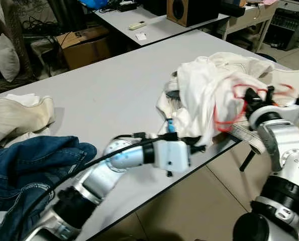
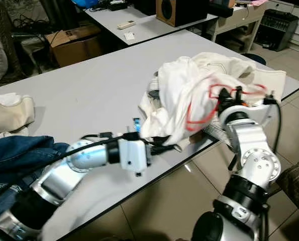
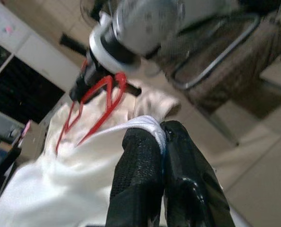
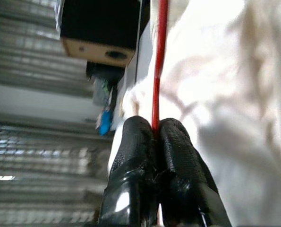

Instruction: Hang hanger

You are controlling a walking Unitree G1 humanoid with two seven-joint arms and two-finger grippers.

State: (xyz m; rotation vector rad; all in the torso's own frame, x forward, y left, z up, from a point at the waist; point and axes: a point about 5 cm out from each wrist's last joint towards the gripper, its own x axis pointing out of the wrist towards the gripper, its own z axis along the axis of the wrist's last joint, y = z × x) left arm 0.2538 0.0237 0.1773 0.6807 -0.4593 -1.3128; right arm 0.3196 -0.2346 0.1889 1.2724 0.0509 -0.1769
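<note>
1. The red hanger (image 1: pixel 238 106) lies partly inside the white shirt (image 1: pixel 209 88), near the edge of the grey bench (image 1: pixel 104 95). Its long side runs across the shirt, from the right gripper (image 4: pixel 155 137) toward the middle of the cloth.
2. The right gripper has its 2 black fingers (image 4: pixel 135 142) shut tight on the thin red wire of the hanger.
3. The left gripper (image 3: pixel 164 137) has its 2 fingers (image 3: pixel 140 156) pressed together on a fold of the white shirt at the bench edge.
4. A blue pair of jeans (image 1: pixel 28 165) and a cream cloth (image 1: pixel 18 113) lie well apart from the shirt, on the robot's left.
5. Behind the bench stand a cardboard box (image 1: pixel 86 45) and a wooden speaker (image 1: pixel 187 10).
6. The shirt hides much of the hanger, so its hook cannot be made out.
</note>
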